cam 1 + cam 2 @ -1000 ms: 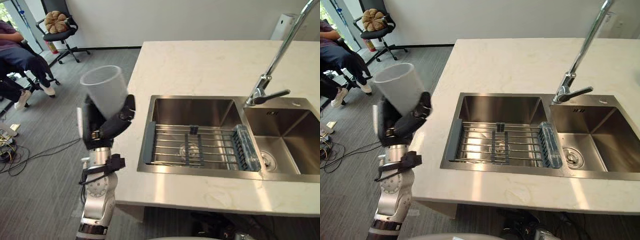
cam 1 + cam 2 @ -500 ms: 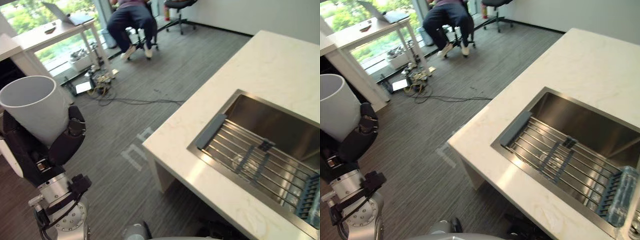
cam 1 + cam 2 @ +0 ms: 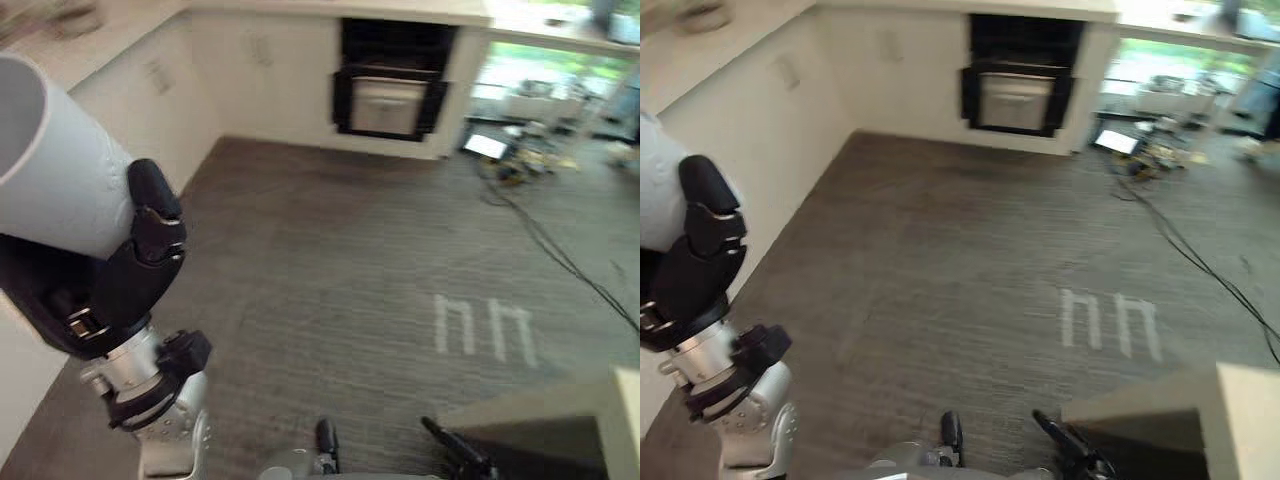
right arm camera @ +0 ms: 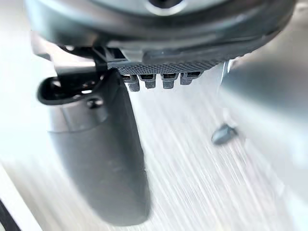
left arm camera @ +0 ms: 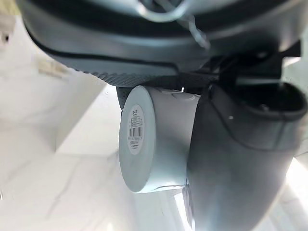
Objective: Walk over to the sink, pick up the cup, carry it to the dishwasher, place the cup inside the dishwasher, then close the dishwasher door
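A white cup [image 3: 60,175] leans at the left in the eye views, its mouth pointing up and left. My left hand [image 3: 110,285] is shut on its lower part, the dark thumb pressed on its side. The left wrist view shows the cup's base [image 5: 137,139] with a barcode label, clamped by my thumb [image 5: 236,159]. A dark built-in appliance [image 3: 392,90] sits in the white cabinet run across the room, well away from the cup. My right hand [image 4: 96,149] hangs over the grey floor, relaxed and holding nothing.
White cabinets [image 3: 150,90] line the left side and the far wall. A pale counter corner [image 3: 560,425] juts in at the lower right. Cables [image 3: 550,240] trail over the carpet near a bright window area with clutter [image 3: 520,150]. White marks [image 3: 485,328] lie on the floor.
The whole picture has swung left, away from the sink and counter toward the cabinets and appliance. The cup stays in my left hand, now nearer the left edge.
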You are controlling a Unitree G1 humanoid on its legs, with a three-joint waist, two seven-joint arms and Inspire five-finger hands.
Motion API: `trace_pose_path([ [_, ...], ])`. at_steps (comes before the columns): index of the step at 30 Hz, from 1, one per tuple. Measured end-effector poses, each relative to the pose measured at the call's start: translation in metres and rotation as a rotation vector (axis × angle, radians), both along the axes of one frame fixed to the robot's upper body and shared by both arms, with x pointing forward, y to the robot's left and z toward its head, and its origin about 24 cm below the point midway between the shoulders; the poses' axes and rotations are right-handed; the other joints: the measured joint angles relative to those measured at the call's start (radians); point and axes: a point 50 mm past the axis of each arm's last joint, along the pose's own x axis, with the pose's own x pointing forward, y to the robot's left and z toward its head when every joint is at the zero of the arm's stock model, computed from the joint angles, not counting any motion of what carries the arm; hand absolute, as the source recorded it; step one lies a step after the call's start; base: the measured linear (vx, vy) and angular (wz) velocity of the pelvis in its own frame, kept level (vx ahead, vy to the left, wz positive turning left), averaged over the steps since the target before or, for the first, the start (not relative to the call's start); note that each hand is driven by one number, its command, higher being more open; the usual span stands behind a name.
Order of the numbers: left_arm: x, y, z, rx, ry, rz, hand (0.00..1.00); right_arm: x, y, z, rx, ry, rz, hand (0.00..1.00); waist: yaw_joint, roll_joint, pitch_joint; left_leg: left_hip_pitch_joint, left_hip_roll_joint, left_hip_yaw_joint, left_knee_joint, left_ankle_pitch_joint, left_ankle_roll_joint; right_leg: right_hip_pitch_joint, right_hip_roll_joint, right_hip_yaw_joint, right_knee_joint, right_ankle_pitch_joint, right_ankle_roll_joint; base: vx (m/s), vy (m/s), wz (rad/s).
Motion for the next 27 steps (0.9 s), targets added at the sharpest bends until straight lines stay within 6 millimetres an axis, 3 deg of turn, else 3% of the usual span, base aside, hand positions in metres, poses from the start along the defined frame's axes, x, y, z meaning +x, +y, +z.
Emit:
trace_pose_path([
  [1, 0.005, -0.002, -0.005, 0.003, 0.025, -0.018, 0.0, 0.013, 0.007, 0.001, 0.009, -0.031, -0.014, 1.0, 0.02, -0.027, 0.012, 0.032, -0.035, -0.066, 0.008, -0.054, -0.041, 0.004, -0.013, 0.093, -0.065, -0.028, 0.066, 0.18, -0.113, 1.09],
  [2, 0.011, -0.004, -0.015, -0.009, 0.088, -0.013, 0.0, 0.02, 0.01, 0.002, 0.011, -0.039, -0.008, 1.0, 0.028, -0.021, 0.005, 0.067, -0.047, -0.092, -0.008, -0.05, -0.032, -0.004, -0.004, 0.135, -0.089, -0.029, 0.068, 0.2, -0.048, 0.91],
  [3, 0.018, -0.005, -0.026, -0.039, 0.169, -0.002, 0.0, 0.029, 0.013, 0.004, 0.014, -0.051, 0.019, 1.0, 0.032, 0.019, -0.009, 0.106, -0.037, -0.105, -0.041, -0.049, -0.032, -0.024, 0.028, 0.145, -0.108, -0.025, 0.068, 0.18, 0.05, 0.53],
  [5, 0.02, -0.007, -0.037, -0.022, 0.248, 0.013, 0.0, 0.038, 0.021, 0.006, 0.039, -0.062, 0.061, 1.0, 0.033, 0.043, -0.028, 0.17, -0.032, -0.132, -0.107, -0.036, -0.035, -0.039, 0.051, 0.135, -0.125, 0.002, 0.056, 0.16, 0.039, 0.35],
  [9, 0.018, -0.006, -0.042, 0.004, 0.289, 0.031, 0.0, 0.042, 0.034, 0.005, 0.051, -0.018, 0.191, 1.0, 0.034, 0.043, -0.062, 0.184, -0.04, -0.185, -0.137, -0.032, -0.035, -0.055, 0.083, 0.112, -0.181, 0.053, 0.028, 0.16, -0.035, 0.32],
  [11, 0.019, -0.003, -0.042, -0.011, 0.303, 0.041, 0.0, 0.04, 0.039, 0.004, 0.055, 0.017, 0.231, 1.0, 0.044, 0.038, -0.065, 0.17, -0.054, -0.191, -0.14, -0.033, -0.036, -0.053, 0.097, 0.104, -0.223, 0.111, -0.004, 0.11, -0.067, 0.2],
  [12, 0.012, 0.0, -0.023, -0.055, 0.22, 0.028, 0.0, 0.024, 0.033, 0.0, -0.014, 0.087, 0.294, 1.0, 0.028, 0.034, -0.116, 0.216, -0.026, -0.179, -0.247, 0.019, -0.106, -0.029, 0.127, 0.136, -0.269, 0.112, -0.003, 0.05, -0.044, 0.06],
  [18, 0.011, 0.005, -0.022, -0.083, 0.205, 0.05, 0.0, 0.024, 0.033, 0.001, -0.006, 0.071, 0.289, 1.0, 0.021, 0.04, -0.112, 0.217, -0.015, -0.122, -0.246, 0.014, -0.112, -0.055, 0.139, 0.193, -0.268, 0.119, -0.005, -0.01, -0.004, -0.26],
  [21, 0.019, 0.013, -0.024, -0.171, 0.201, 0.042, 0.0, 0.023, 0.024, 0.004, -0.004, 0.022, 0.272, 1.0, -0.027, 0.051, -0.108, 0.206, -0.004, -0.09, -0.245, -0.012, -0.125, -0.061, 0.147, 0.212, -0.288, 0.136, -0.012, -0.04, -0.029, -0.3],
  [27, 0.025, 0.033, -0.056, -0.388, 0.315, 0.046, 0.0, 0.006, 0.009, 0.007, -0.006, -0.051, 0.321, 1.0, -0.065, 0.059, -0.131, 0.23, 0.009, -0.068, -0.224, -0.033, -0.123, -0.021, 0.165, 0.233, -0.327, 0.135, -0.018, 0.08, -0.058, -0.15],
])
